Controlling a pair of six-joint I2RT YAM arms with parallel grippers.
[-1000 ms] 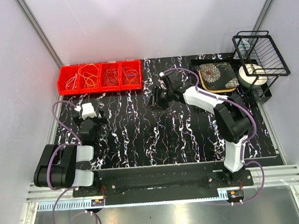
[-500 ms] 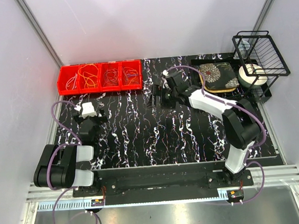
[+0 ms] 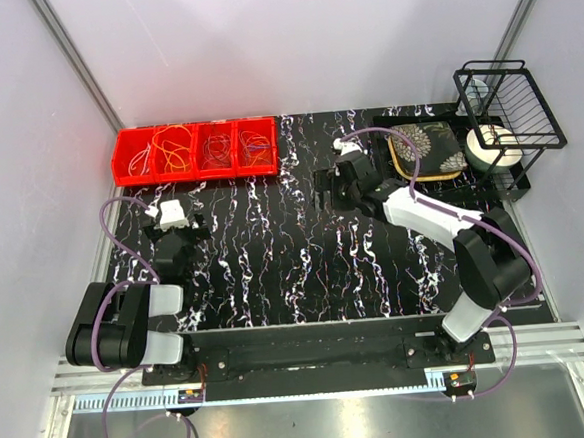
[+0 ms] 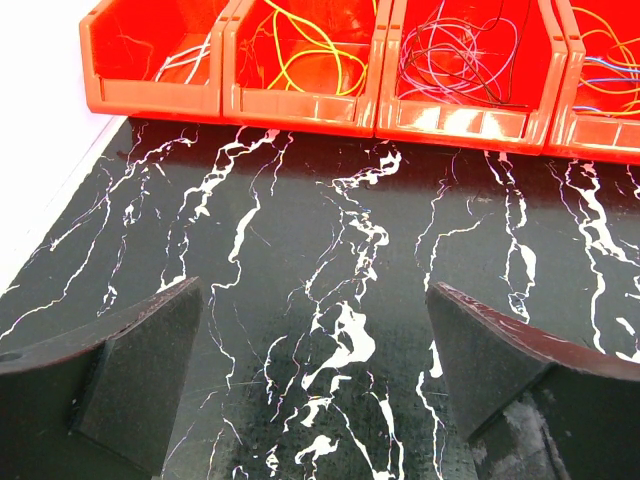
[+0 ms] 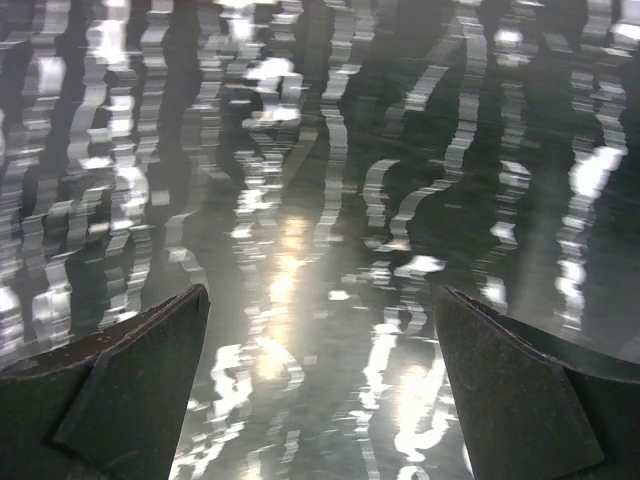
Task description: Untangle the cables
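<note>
The cables lie as loose loops in a row of red bins [image 3: 195, 151] at the table's back left. In the left wrist view a white cable [image 4: 180, 65], a yellow cable [image 4: 312, 52] and a thin purple and dark tangle [image 4: 460, 58] each sit in their own bin, and orange and blue wires [image 4: 610, 55] fill the rightmost. My left gripper [image 3: 177, 225] [image 4: 314, 300] is open and empty over the marbled mat, short of the bins. My right gripper [image 3: 322, 190] [image 5: 320, 300] points left at mid-table, open with only the mat between its fingers.
A black mat with white veins [image 3: 275, 260] covers the table. At the back right are a floral pad [image 3: 425, 147], a black wire rack [image 3: 509, 99] and a white round object [image 3: 492, 148] under it. Grey walls close in both sides.
The right gripper has drawn back to the right, away from the bins, and its elbow has swung right. The left arm has not moved.
</note>
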